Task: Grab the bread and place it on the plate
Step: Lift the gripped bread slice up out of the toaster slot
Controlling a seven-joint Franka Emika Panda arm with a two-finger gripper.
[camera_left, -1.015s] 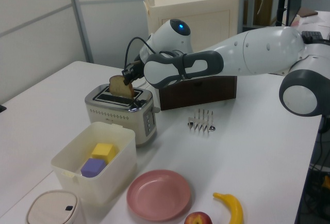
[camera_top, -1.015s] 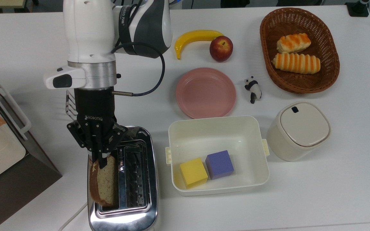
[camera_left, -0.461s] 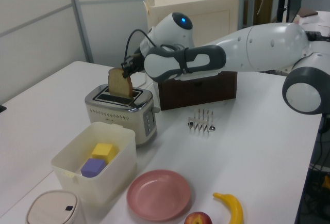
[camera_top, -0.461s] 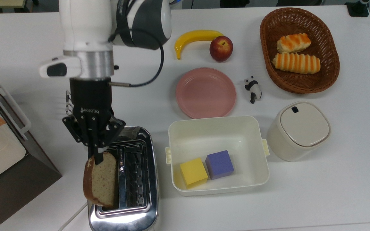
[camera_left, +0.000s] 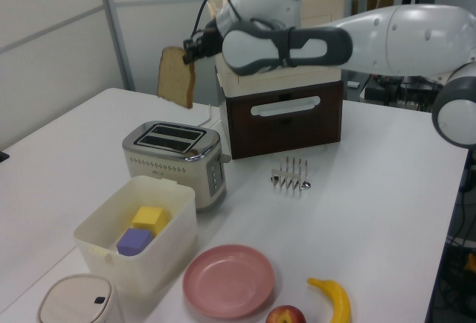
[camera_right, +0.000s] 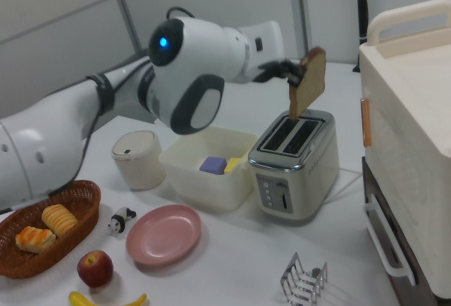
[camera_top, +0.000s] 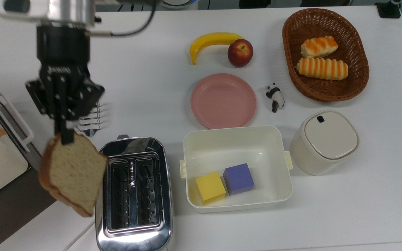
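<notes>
The claw holds the bread (seemingly upright) above the toaster.

The arm reaches out level, its gripper clamped on bread.

A robotics lab dressed up as a kitchen: a white worktop set with a chrome toaster, toy fruit and foam cubes, grey partition walls behind, office desks beyond.
</notes>
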